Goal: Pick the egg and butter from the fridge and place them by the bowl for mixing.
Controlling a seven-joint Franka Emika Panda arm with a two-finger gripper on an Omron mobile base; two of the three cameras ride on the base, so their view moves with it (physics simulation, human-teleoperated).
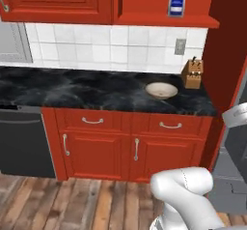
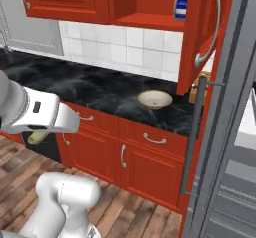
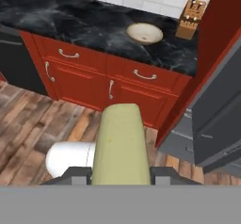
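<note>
- The butter (image 3: pixel 118 143) is seen clamped in the gripper (image 3: pixel 120 173) in the hand view, as a pale-yellow stick running up from 6 o'clock toward the centre; the gripper is closed on it, and a sliver of it also shows under the hand in the right base view (image 2: pixel 36 137).
- The bowl (image 1: pixel 161 90) is found on the dark bench (image 1: pixel 72 91), at about 1 o'clock in the hand view, with a knife block (image 1: pixel 193 73) just beside it at its 2 o'clock.
- The fridge (image 2: pixel 227 147) is seen at 3 o'clock of the right base view, its long grey bar handle (image 2: pixel 194 137) standing upright in front of the red cupboards (image 1: pixel 130 149).
- The task is judged partly done: the butter has been taken up but is not yet set by the bowl, being held well apart from the bench, above the wooden floor (image 3: pixel 28 119).
- No egg is seen beside the bowl, so the egg is judged still to be fetched.
- A blue-and-white carton (image 1: pixel 176 4) stands on the upper shelf at 1 o'clock of the left base view; its lettering is too blurred to be read.
- No other writing or brand can be made out.
</note>
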